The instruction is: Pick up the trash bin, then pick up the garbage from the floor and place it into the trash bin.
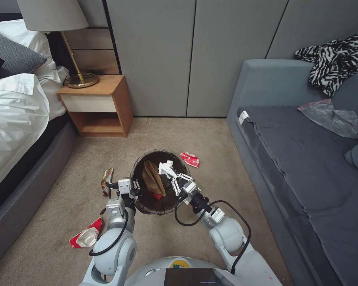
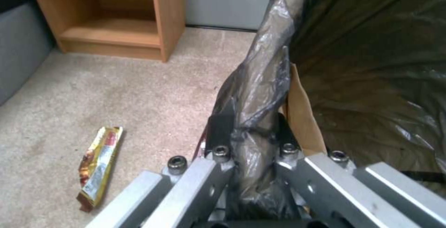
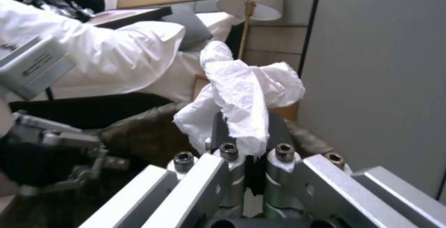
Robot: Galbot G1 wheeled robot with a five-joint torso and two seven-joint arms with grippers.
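The trash bin (image 1: 145,206), lined with a dark brown bag, hangs in front of me above the carpet. My left gripper (image 1: 134,190) is shut on its near-left rim (image 2: 253,116). A crumpled brown paper bag (image 1: 152,176) lies inside the bin. My right gripper (image 1: 172,177) is over the bin's opening, shut on a white tissue (image 3: 241,92). On the carpet lie a yellow-red wrapper (image 1: 106,178) left of the bin, a red wrapper (image 1: 190,159) beyond its far right, and a red packet with white paper (image 1: 86,235) near my left arm.
A wooden nightstand (image 1: 98,104) with a brass lamp stands at the back left beside the bed (image 1: 16,119). A grey sofa (image 1: 306,159) runs along the right. Open carpet lies between them around the bin.
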